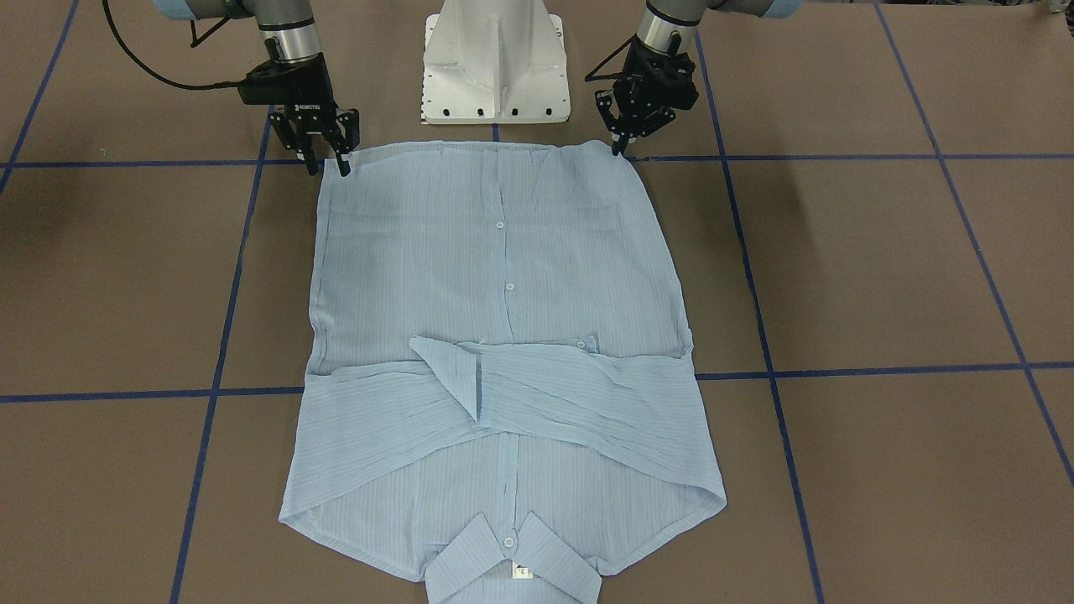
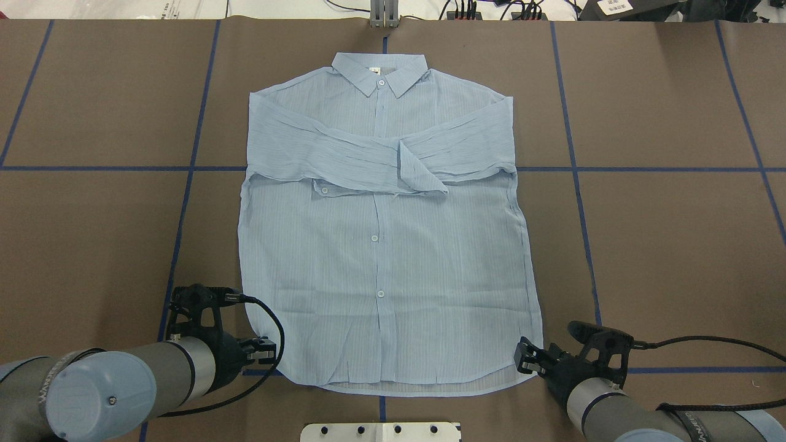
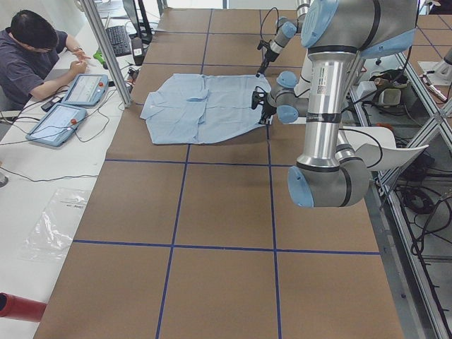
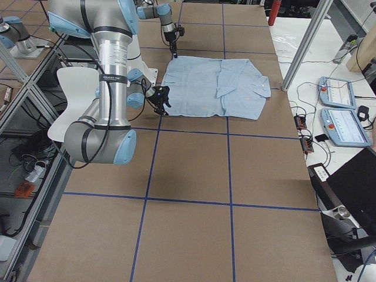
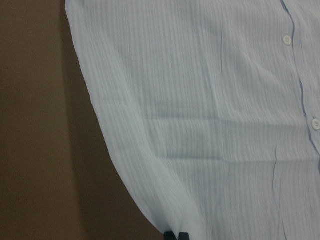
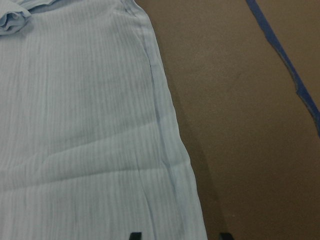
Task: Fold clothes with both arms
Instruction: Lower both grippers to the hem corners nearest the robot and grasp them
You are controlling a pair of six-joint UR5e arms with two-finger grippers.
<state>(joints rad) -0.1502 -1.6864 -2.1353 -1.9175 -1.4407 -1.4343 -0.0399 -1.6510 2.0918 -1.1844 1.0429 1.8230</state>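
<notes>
The shirt lies flat on the brown bench, front up, with its sleeves crossed over the chest. Its long way runs straight out from the robot: hem close, collar far away. Each arm is at its own hem corner. The left gripper has its jaws pressed together and seems to pinch that corner. The right gripper has its jaws wide apart over the hem edge, holding nothing. The bench reaches well out to the left and right.

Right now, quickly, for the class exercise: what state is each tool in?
Left tool: closed, pinching the shirt at its hem corner.
Right tool: open, straddling the opposite hem corner, holding nothing.
</notes>
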